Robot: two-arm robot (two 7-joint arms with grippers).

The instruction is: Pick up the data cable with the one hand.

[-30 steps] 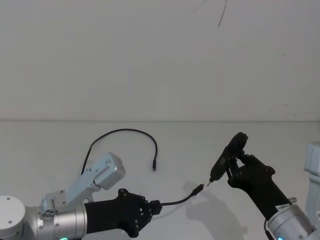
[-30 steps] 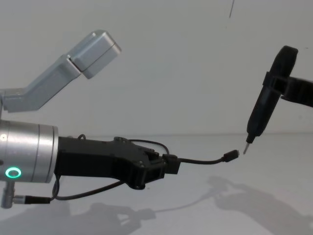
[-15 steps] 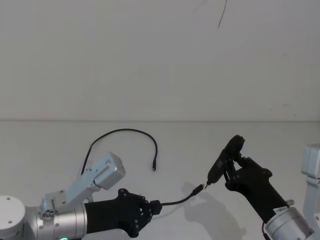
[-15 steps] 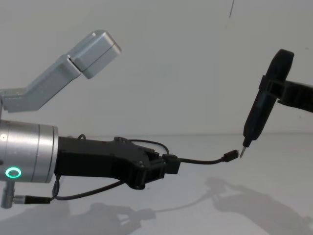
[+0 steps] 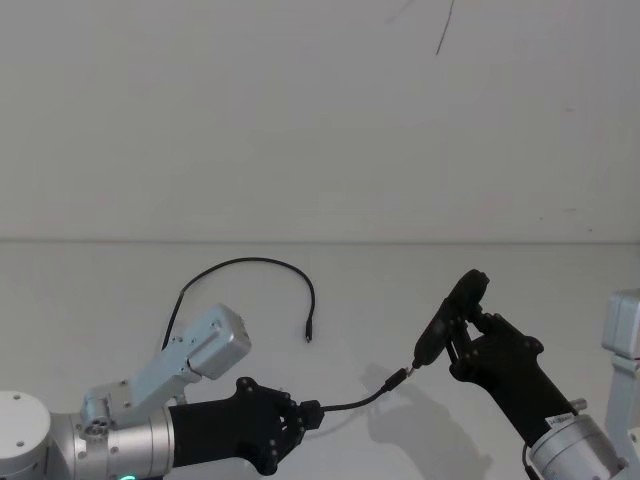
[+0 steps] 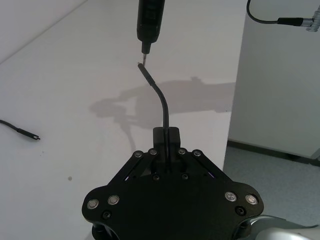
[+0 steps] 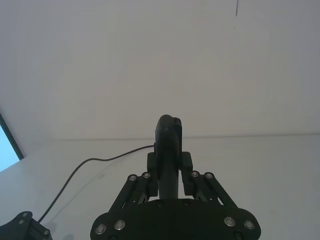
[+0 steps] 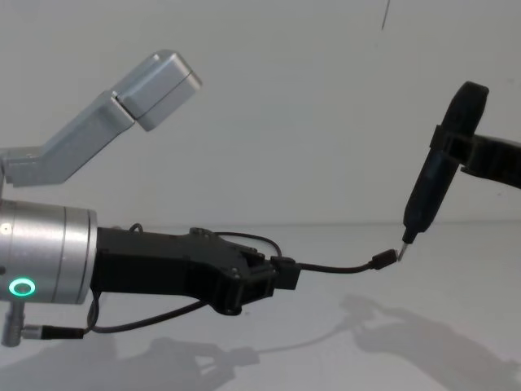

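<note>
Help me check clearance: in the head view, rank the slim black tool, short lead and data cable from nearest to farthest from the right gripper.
1. The slim black tool: held in the right gripper.
2. The short lead: lower left, plug at the tool's tip.
3. The data cable: farther left, lying loose.

A lab-like test space: bare white table [image 5: 120,290] against a plain white wall [image 5: 300,120].
</note>
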